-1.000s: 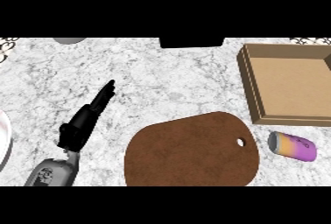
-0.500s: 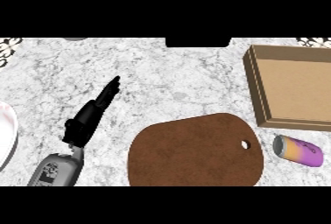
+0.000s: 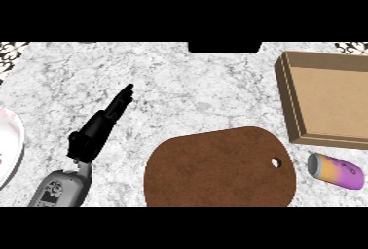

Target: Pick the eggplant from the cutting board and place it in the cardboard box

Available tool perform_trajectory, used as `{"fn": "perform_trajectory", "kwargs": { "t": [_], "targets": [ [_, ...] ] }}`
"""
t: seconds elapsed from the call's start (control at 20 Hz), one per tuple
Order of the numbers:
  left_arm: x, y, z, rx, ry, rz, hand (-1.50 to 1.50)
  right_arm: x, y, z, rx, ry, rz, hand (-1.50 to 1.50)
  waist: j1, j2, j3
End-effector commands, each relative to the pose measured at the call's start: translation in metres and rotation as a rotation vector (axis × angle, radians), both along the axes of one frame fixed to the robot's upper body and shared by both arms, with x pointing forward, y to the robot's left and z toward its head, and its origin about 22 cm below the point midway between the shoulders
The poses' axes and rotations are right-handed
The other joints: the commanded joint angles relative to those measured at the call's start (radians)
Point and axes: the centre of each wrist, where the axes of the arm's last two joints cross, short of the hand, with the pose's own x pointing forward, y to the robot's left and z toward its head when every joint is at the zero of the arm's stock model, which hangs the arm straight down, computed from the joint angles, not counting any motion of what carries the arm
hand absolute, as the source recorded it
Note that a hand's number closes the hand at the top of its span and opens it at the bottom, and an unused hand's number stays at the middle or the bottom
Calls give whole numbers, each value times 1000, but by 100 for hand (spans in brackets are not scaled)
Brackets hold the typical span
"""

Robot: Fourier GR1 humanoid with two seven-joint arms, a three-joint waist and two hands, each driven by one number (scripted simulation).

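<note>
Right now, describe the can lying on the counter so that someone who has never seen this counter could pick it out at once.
Start at the open cardboard box at the right of the marble counter. Just below the box's near wall, right of the brown cutting board, a can lies on its side. It is the only purple and orange thing there, with a grey end turned toward the board.
</note>
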Motion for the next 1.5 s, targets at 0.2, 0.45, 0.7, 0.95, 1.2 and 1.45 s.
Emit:
{"fn": "perform_trajectory", "kwargs": {
  "t": [0.2, 0.45, 0.7, 0.95, 1.2, 1.45],
  "targets": [
    [-3, -8, -23, -5, -4, 0, 0, 46, -18, -5, 22, 6, -36, 150, -5, 1, 0],
    [0, -8, -3, -4, -9, -3, 0, 94, 2, -18, -45, 6, -82, 150, 6, 2, 0],
    [-12, -24, -11, -2, 7, -10, 0, 124, -6, -40, -109, 62, -107, 150, 11, 3, 0],
    [3, -11, -9, 4, -10, -12, 0, 151, -13, -92, -101, 122, -105, 150, 12, 5, 1],
    [-3, -9, 14, 13, 0, -17, 0, 154, -31, -110, 147, 254, -147, -150, 11, 2, 1],
    [-2, -24, -8, 5, -11, -15, 0, 170, -34, -139, 181, 286, -103, -150, 12, 6, 2]
  ]
}}
